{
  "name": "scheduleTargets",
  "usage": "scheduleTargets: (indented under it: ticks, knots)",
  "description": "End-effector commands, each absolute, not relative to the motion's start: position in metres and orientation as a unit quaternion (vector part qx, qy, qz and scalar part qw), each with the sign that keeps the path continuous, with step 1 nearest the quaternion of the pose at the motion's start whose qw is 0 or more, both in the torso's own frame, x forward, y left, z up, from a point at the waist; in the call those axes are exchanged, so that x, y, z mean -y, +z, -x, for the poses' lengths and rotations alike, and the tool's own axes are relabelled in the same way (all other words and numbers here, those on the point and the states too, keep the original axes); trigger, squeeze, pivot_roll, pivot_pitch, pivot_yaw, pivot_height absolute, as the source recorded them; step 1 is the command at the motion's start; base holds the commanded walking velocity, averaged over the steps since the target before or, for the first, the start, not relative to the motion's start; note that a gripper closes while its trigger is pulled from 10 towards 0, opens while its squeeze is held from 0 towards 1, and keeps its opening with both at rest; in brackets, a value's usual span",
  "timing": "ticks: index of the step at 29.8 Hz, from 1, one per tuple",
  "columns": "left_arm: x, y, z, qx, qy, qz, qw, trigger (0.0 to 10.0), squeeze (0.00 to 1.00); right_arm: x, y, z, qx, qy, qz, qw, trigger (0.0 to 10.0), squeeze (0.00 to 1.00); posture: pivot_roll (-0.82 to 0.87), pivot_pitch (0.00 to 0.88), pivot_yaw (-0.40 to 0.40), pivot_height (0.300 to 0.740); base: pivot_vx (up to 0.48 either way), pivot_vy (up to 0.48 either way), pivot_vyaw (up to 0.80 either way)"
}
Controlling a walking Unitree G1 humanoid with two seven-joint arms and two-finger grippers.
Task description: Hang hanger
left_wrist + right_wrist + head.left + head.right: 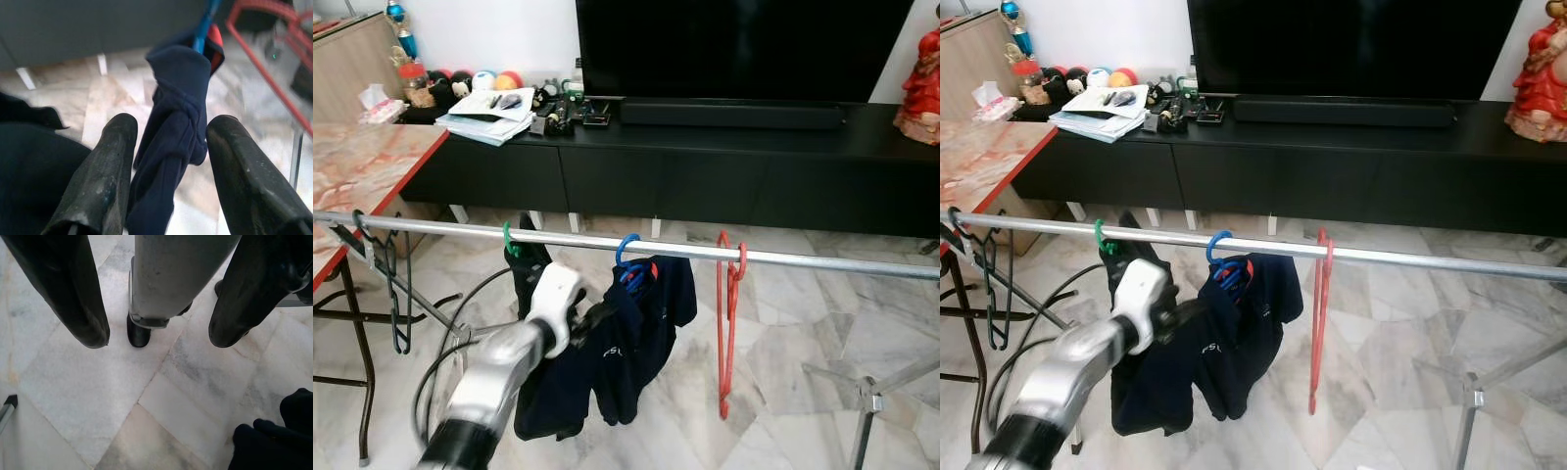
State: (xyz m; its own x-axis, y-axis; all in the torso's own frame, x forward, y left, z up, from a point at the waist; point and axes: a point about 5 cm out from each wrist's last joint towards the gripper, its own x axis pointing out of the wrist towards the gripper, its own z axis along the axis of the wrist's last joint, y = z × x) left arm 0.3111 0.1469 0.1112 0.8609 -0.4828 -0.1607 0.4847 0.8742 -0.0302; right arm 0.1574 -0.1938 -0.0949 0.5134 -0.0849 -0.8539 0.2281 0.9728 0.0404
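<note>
A silver clothes rail [803,258] runs across in front of me. A blue hanger [626,253] hooked on it carries a navy shirt [641,338]. To its left a green hanger [511,241] holds a dark garment [530,266]. An empty red hanger [730,323] hangs to the right, and a dark wire hanger [396,294] at the far left. My left gripper [597,318] reaches up to the navy shirt. Its fingers [110,166] stand open with nothing between them. My right gripper [159,340] hangs open, pointing at the floor.
Behind the rail stand a long black TV cabinet [724,166] and a TV [734,44]. A red-edged marble-top table [362,166] is at the left. A black cable [440,362] loops on the marble floor. The rack's folding legs [867,397] spread at the lower right.
</note>
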Motion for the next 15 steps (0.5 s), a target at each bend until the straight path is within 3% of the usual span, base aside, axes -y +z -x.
scheduleTargets:
  ticks: [1, 15]
  knots:
    - [-0.152, 0.119, -0.308, -0.058, -0.236, 0.008, 0.970, 10.0, 0.00, 0.192, -0.097, -0.152, -0.495, -0.089, -0.074, 0.861, 10.0, 0.00, 0.04, 0.018, 0.036, 0.740, 0.000, 0.000, 0.00]
    - [-0.170, 0.112, -0.287, -0.024, -0.086, 0.014, 0.996, 10.0, 0.00, 0.196, -0.096, -0.155, -0.497, -0.082, -0.059, 0.862, 10.0, 0.00, 0.03, 0.000, 0.016, 0.740, 0.000, 0.000, 0.00]
